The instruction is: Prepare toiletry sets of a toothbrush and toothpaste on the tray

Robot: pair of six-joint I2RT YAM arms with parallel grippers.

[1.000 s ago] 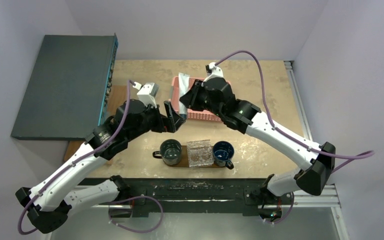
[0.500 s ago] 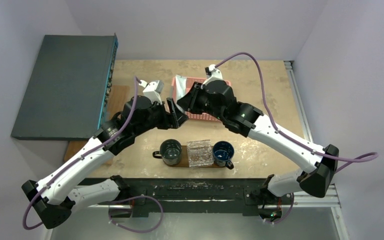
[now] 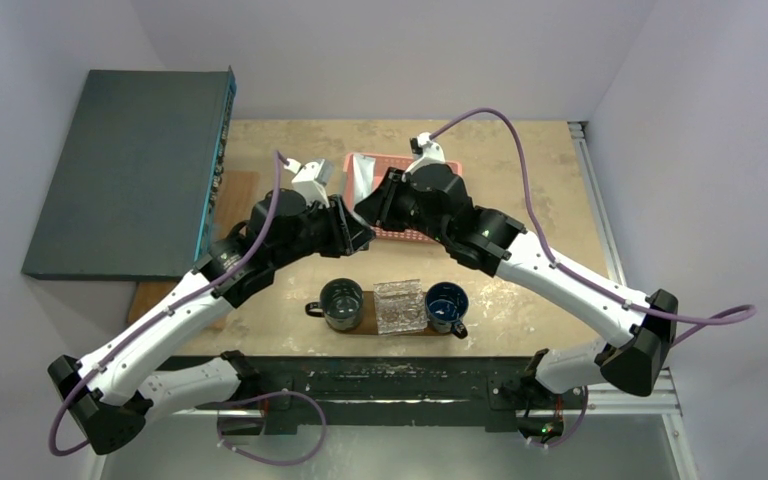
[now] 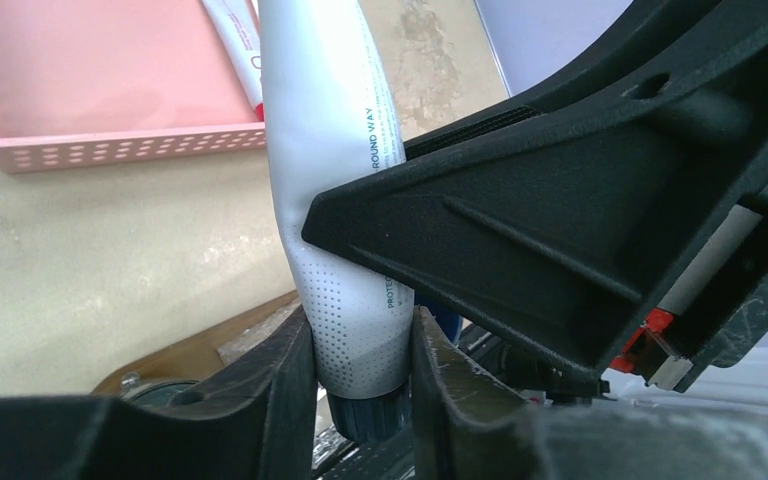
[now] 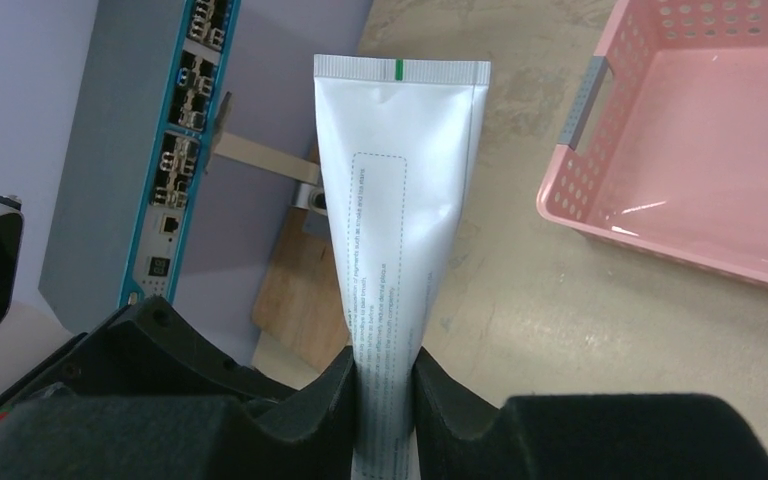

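A white toothpaste tube (image 5: 400,200) with a dark cap (image 4: 365,415) hangs in the air between my two arms, above the table by the pink basket's left end. My right gripper (image 5: 385,390) is shut on the tube's middle. My left gripper (image 4: 360,370) is shut on the dotted end just above the cap, both fingers touching it. In the top view the two grippers meet at the tube (image 3: 358,172). The brown tray (image 3: 370,322) lies near the front edge and carries two mugs. No toothbrush shows plainly.
The pink basket (image 3: 410,232) stands behind the grippers; a slim white and red item (image 4: 235,40) lies in it. On the tray stand a dark mug (image 3: 341,303), a blue mug (image 3: 446,305) and a clear container (image 3: 398,305). A grey network box (image 3: 125,170) fills the far left, over another brown board (image 3: 232,195).
My left gripper has moved right and back to the tube and closed on its cap end. My right gripper kept its hold and shifted slightly.
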